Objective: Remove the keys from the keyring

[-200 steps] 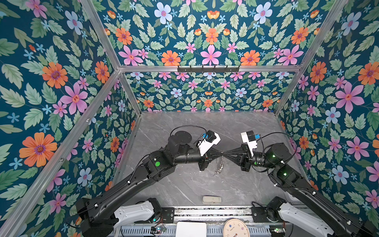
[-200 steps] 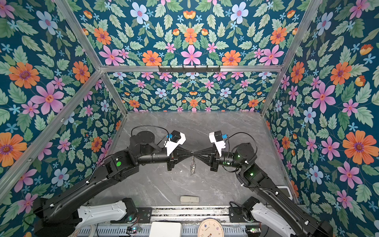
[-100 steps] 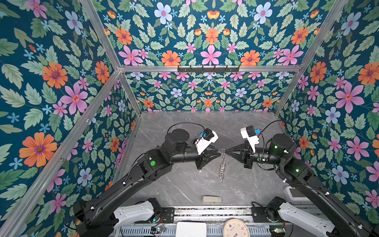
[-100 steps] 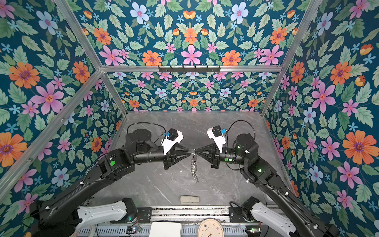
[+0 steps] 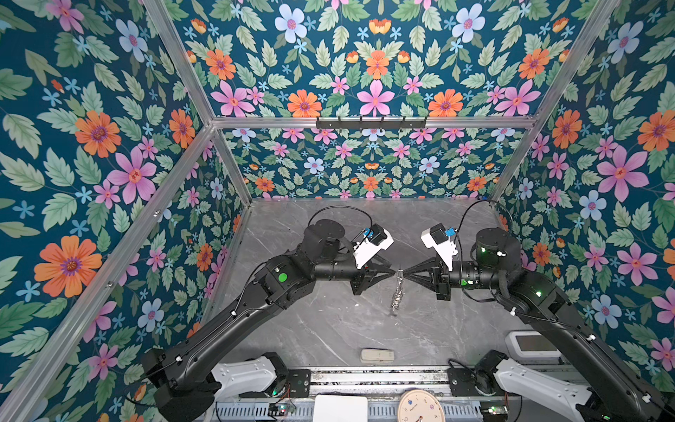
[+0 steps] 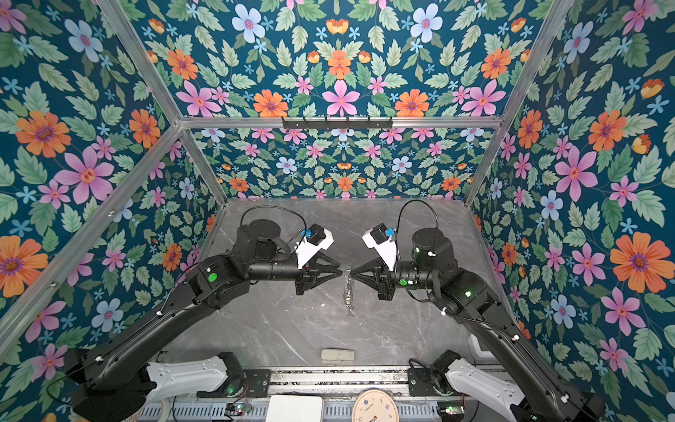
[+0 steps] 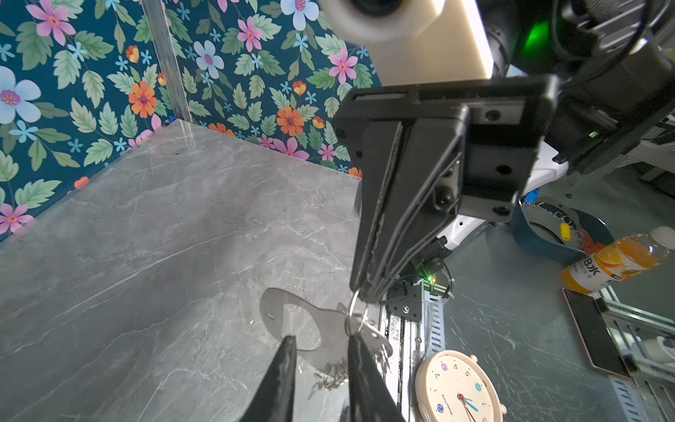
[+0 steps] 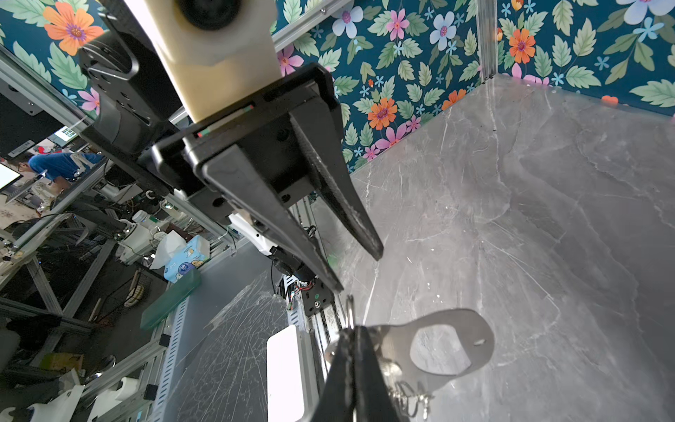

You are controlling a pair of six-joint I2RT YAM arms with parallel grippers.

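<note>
Silver keyring (image 7: 350, 310), pinched at its ring between the shut jaws of the right gripper (image 5: 404, 272). The left gripper (image 8: 358, 270) faces it tip to tip, jaws narrowly parted and holding nothing, one fingertip (image 8: 338, 286) just beside the ring. A flat grey loop (image 8: 453, 329) and a short chain hang from the ring over the grey marble-look table (image 5: 328, 329).

The bunch dangles on the far side of a pale block (image 5: 377, 355), toward the back wall, with an arm reaching in from either side. On the near side of the block, past the table's front rail, are a round clock (image 5: 420, 407) and a white pad (image 5: 339, 407). To the block's right lies a white device (image 5: 529, 345), partly covered by the right arm.

The keys (image 7: 330, 376) show only as small toothed pieces blurred under the loop, half hidden behind the left gripper's fingers. How many are on the ring cannot be told. In both top views ring, chain and keys merge into one thin glinting strand, and whether its lowest end touches the table cannot be told.
</note>
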